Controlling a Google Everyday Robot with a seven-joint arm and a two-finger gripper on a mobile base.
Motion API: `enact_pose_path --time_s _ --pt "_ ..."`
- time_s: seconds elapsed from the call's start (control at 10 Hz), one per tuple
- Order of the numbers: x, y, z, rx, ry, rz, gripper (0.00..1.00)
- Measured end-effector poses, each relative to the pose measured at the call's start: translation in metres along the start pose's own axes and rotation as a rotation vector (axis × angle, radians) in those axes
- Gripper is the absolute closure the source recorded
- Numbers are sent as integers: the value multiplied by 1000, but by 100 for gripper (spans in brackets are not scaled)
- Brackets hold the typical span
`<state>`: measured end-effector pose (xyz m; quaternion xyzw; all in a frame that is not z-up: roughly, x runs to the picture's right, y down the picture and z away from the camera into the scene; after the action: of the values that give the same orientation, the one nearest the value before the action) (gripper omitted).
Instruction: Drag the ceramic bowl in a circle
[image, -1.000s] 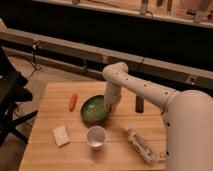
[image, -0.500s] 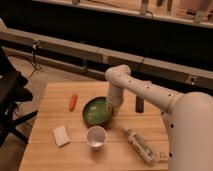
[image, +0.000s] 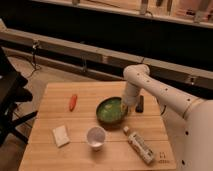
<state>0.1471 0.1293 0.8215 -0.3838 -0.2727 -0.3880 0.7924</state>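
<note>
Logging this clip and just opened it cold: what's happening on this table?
A white robot arm reaches down over a wooden table, its claw at the right rim of the ceramic bowl, the green one near the table's middle. It appears to be working the bowl by that edge. Around it lie a white cup in front, a bottle on its side at front right, an orange carrot-like item to the left, a white pad at front left, and a dark object just beyond the claw.

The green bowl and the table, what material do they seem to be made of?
The ceramic bowl looks like glazed ceramic: its green inside is glossy, with a darker rim. The table looks like pale wood, as plank lines run along its top. The gripper is at the bowl's right rim.
</note>
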Motion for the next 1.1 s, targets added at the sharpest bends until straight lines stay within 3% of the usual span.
enact_pose_path --time_s 0.3,0.4,0.9,1.1 --pt "19 -29 -10 -5 2 -6 95" --pt "20 -34 -9 -6 6 -17 99" --pt "-7 -19 -3 -4 17 -29 100" --pt "-3 -29 -5 6 24 -35 100"
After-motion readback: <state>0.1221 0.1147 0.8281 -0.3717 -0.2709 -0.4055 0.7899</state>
